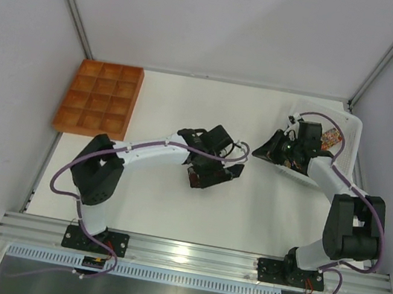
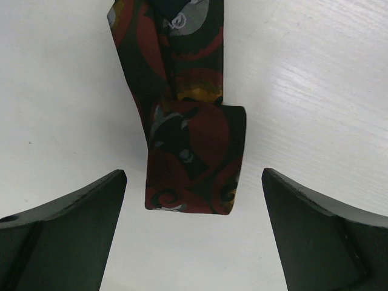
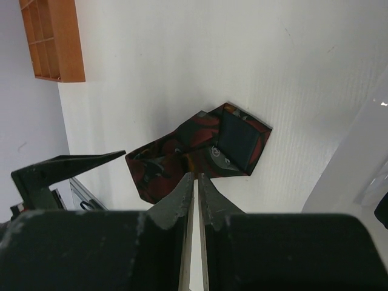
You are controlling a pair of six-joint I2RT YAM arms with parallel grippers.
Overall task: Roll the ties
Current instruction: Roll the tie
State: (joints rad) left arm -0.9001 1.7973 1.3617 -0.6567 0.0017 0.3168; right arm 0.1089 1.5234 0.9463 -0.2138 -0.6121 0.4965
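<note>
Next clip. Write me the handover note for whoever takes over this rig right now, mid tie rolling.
Left gripper: open, fingers either side of the maroon tie at its folded end, mid-table, not gripping.
Right gripper: shut, empty, beside the white bin.
Done: tie loosely folded, no tight roll.
Left: roll it. No tie in the orange tray. A patterned item in the bin may be another tie.
</note>
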